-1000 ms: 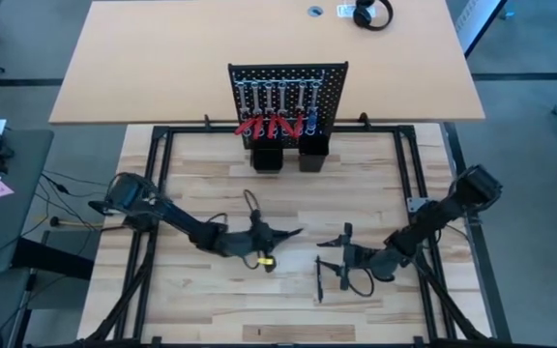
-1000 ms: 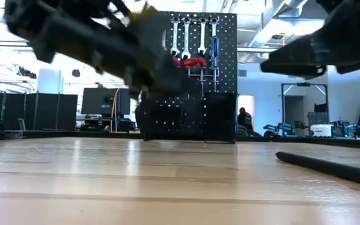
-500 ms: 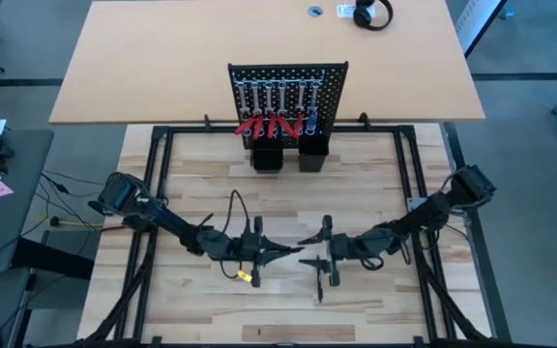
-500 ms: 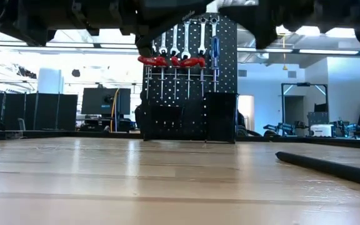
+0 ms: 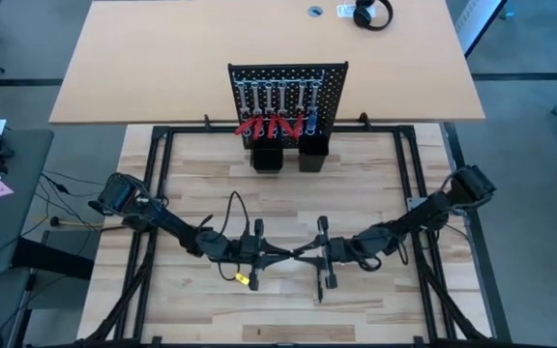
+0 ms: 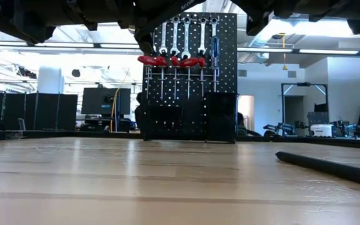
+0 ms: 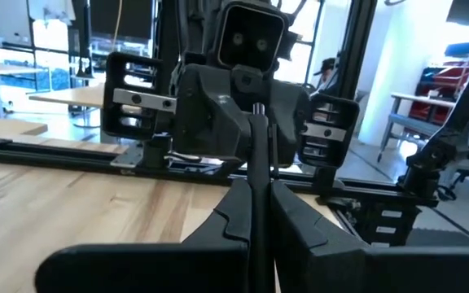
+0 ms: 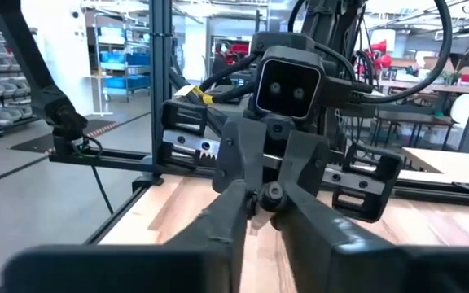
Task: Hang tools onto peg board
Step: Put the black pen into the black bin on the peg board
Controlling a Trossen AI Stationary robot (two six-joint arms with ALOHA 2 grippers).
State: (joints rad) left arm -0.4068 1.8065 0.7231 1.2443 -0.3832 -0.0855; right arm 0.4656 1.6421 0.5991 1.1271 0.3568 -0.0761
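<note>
The peg board (image 5: 288, 97) stands upright at the table's far edge. Silver wrenches (image 6: 186, 34), red-handled tools (image 6: 167, 60) and a blue screwdriver (image 6: 214, 47) hang on it. My left gripper (image 5: 283, 253) and right gripper (image 5: 307, 253) meet tip to tip above the table's middle. Both are shut on a thin black tool (image 7: 256, 163). Another thin black stick (image 6: 327, 167) lies flat on the table, partly under the right gripper. My left gripper pinches the thin black tool's shaft (image 7: 258, 232) between its two fingers. It comes level from the table's left, the fingers lying along the tool, which points at the right gripper, clear of the table. My right gripper comes level from the table's right. Its fingers (image 8: 230, 207) close around the tool's free end.
Two black box holders (image 5: 267, 158) (image 5: 309, 158) stand at the peg board's foot. Bare wooden table (image 5: 211, 193) lies between the board and the grippers. A black frame rail (image 5: 153, 222) runs along the table's sides.
My right gripper has moved toward the table's left until its tips meet the left gripper's. My left gripper has shifted a little toward the near edge with the thin black tool and now points level at the right gripper. The stick on the table has stayed put.
</note>
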